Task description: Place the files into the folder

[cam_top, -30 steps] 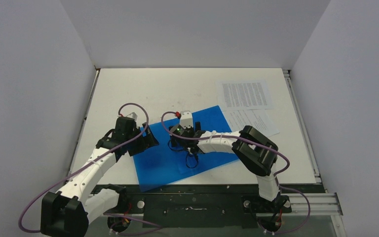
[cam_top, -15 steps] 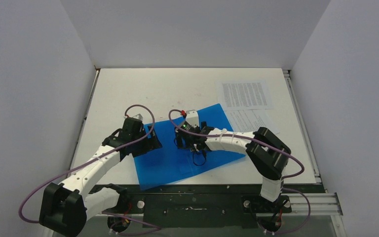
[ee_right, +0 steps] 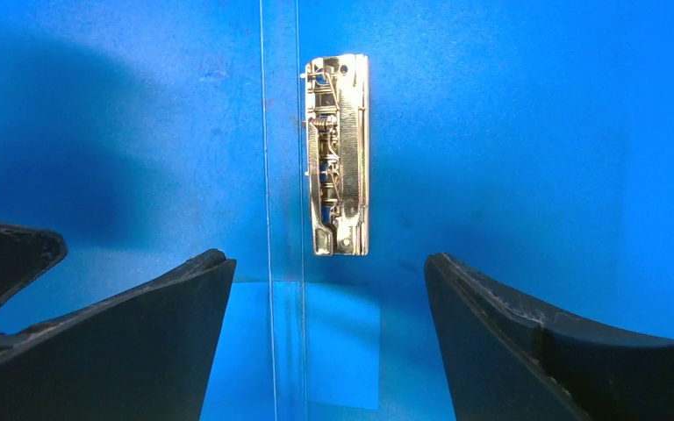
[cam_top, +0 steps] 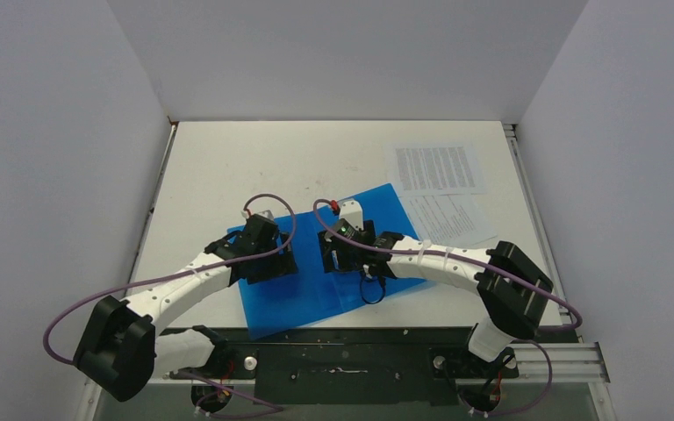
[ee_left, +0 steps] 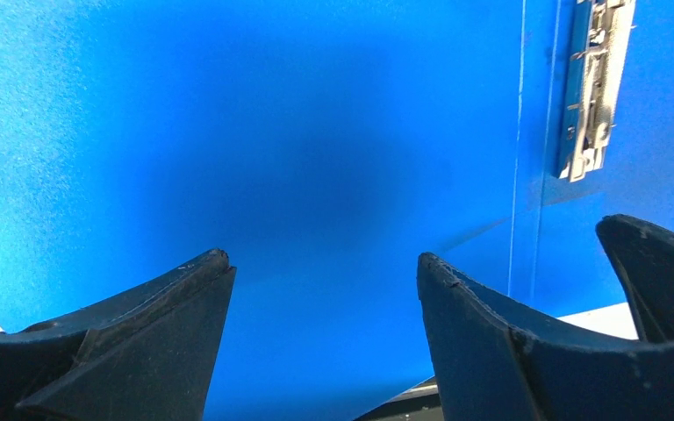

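Blue folder lies under left end effector and right end effector, both apart.

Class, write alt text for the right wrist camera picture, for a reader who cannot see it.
A metal clip lies on the inside of an open bright blue folder, just right of its spine crease, seen from above. The right gripper's two dark fingers frame the bottom of the picture, spread apart and holding nothing.
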Robot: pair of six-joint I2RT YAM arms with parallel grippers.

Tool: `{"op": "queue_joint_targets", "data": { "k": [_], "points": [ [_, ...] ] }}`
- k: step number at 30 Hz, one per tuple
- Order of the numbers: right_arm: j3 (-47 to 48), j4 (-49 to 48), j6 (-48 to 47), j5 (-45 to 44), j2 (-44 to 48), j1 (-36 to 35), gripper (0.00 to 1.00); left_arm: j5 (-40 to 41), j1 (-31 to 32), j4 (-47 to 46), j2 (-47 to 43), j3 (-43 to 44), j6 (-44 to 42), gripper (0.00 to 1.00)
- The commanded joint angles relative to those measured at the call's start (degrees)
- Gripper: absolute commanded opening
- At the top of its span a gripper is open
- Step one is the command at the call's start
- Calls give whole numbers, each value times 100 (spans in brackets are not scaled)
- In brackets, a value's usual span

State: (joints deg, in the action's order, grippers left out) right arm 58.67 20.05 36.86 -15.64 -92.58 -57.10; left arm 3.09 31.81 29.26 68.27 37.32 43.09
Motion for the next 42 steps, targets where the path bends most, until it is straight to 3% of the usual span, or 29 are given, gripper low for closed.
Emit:
{"op": "queue_joint_targets", "data": {
  "k": [1,9,14,27,42],
  "points": [
    [65,-106,-136,68,-35,-73,78,475,257,-273,187,199,106,75],
    [279,-117,-192,78,-403,-82,51,698,459,-301,406,15,138,74],
    [337,-125,-197,141,-523,-97,42,841,539,-128,304,3,147,78],
    [388,-71,-168,99,-424,-126,30,1102,648,613,-493,-45,256,86],
    [442,-132,-153,118,-618,-135,16,1560,1316,645,221,-320,749,91]
  ]
}}
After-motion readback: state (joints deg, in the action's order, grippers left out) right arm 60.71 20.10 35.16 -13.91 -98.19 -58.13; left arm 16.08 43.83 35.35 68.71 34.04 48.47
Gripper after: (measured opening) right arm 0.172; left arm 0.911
